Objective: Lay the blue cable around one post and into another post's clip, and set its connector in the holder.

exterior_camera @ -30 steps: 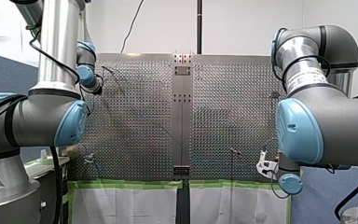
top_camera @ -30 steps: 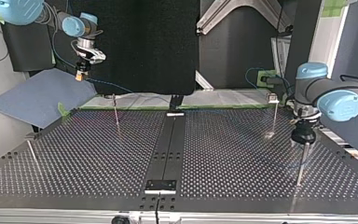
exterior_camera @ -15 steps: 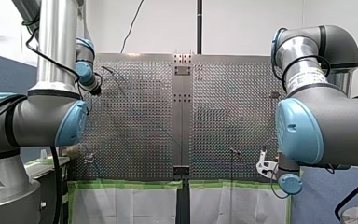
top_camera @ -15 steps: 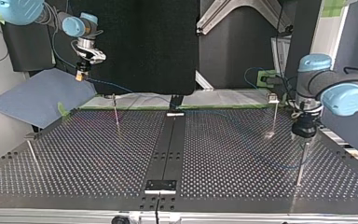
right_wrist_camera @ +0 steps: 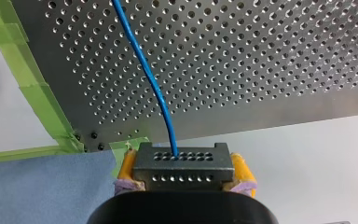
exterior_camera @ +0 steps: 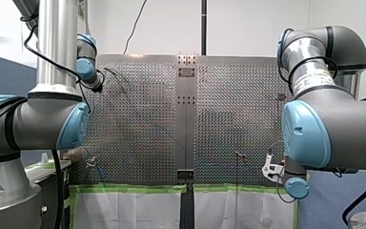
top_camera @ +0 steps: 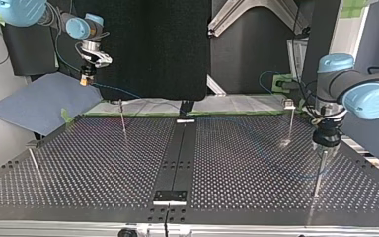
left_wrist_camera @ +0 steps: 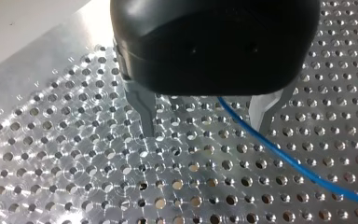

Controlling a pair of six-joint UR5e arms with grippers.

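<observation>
Two end effectors are seen well apart, at opposite sides of the perforated counter [top_camera: 103,168]. The black connector [right_wrist_camera: 182,163] is gripped by my right end effector [right_wrist_camera: 183,181], clamped between its yellow pads [right_wrist_camera: 242,169]. In the top view this end effector is held high beyond the counter's far corner at the view's left, outside the green-taped edge [right_wrist_camera: 37,79] and over a blue-grey sheet [top_camera: 34,106]. The blue cable [right_wrist_camera: 154,88] is seen leaving the connector and running away over the perforated surface.

The metal fingers [left_wrist_camera: 144,109] of my left end effector [left_wrist_camera: 205,128] are spread apart. The cable is passed between them, nearer one finger, and is not pinched. In the top view this end effector is placed close to the counter's side edge at the view's right, directly above the top of the near-right post [top_camera: 318,175]; whether the two touch cannot be told. A block-topped post [top_camera: 290,123] is set farther from the camera, near the far edge.

In the view's left half, a far-left post [top_camera: 122,118] is stood by the far edge and a side-edge post [top_camera: 33,162] by the side edge. Broad perforated surface is spread between the left pair and the right pair. It is divided by a dark centre strip [top_camera: 177,153] with a bracket [top_camera: 170,196] at its near end.
</observation>
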